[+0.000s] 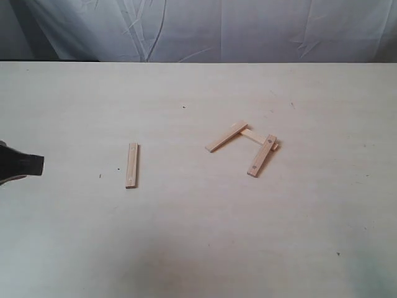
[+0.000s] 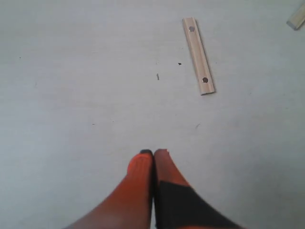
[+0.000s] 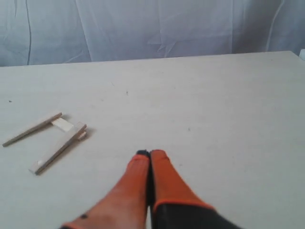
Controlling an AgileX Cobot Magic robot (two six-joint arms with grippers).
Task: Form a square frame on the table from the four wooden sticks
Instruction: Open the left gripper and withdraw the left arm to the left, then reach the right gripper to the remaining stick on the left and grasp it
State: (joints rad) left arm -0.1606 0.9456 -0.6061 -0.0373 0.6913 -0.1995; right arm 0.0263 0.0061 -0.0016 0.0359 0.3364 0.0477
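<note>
1. Fourth wooden stick (image 1: pixel 132 164): flat on desk (image 1: pixel 186 236), alone, well apart from the others; long axis near-to-far in exterior view.
2. Three wooden sticks (image 1: pixel 262 156): three-sided frame right of centre, open side toward the near edge.
3. Left jaws: shut, empty, at left edge of the exterior view; lone stick off to their right, probably the nearer arm for it.
4. Right jaws: shut, empty, outside exterior view.
5. Surface: pale, matt, faintly speckled; white cloth (image 1: pixel 198 31) behind.

Behind the table (image 1: pixel 186 248) we see a creased whitish cloth backdrop (image 1: pixel 217 28), evenly lit; a dark strip (image 1: pixel 49 60), perhaps shadow, runs along its foot.
</note>
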